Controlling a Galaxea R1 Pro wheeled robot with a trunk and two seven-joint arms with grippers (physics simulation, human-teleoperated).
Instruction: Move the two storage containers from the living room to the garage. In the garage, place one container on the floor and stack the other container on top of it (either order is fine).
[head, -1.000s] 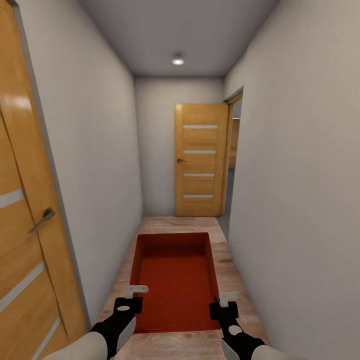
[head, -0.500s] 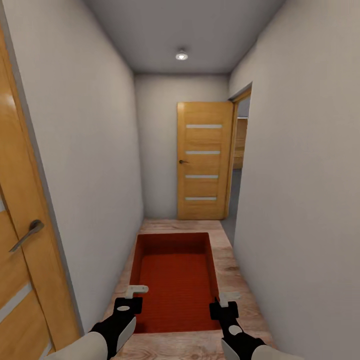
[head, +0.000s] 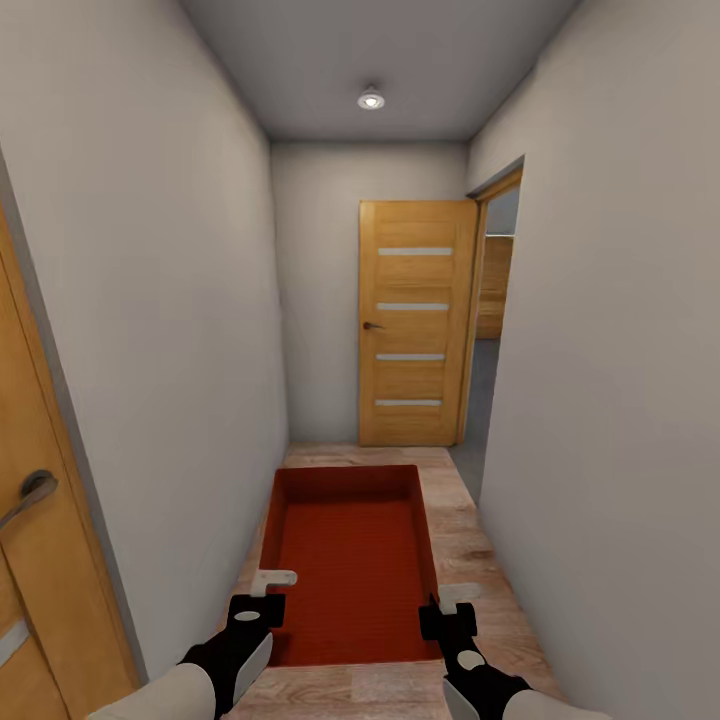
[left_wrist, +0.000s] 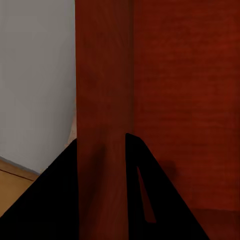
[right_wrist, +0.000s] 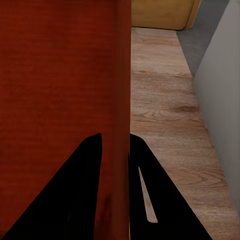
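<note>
An orange-red open-top storage container (head: 350, 560) hangs in front of me over the pale wood-plank hallway floor, held between both arms. My left gripper (head: 268, 596) is shut on the container's left wall (left_wrist: 104, 100), one finger on each side of it. On the other side, my right gripper (head: 440, 606) is shut on the right wall (right_wrist: 122, 90) in the same way. The container is empty inside. The garage is out of view.
I am in a narrow hallway with white walls close on both sides. A wooden door with pale stripes (head: 415, 320) stands open at the far end beside a doorway (head: 492, 330) on the right. Another wooden door (head: 30, 560) is near my left.
The whole view has advanced down the hallway: the far door looks closer and the left door has slid out toward the frame edge. The container and both grippers keep their places.
</note>
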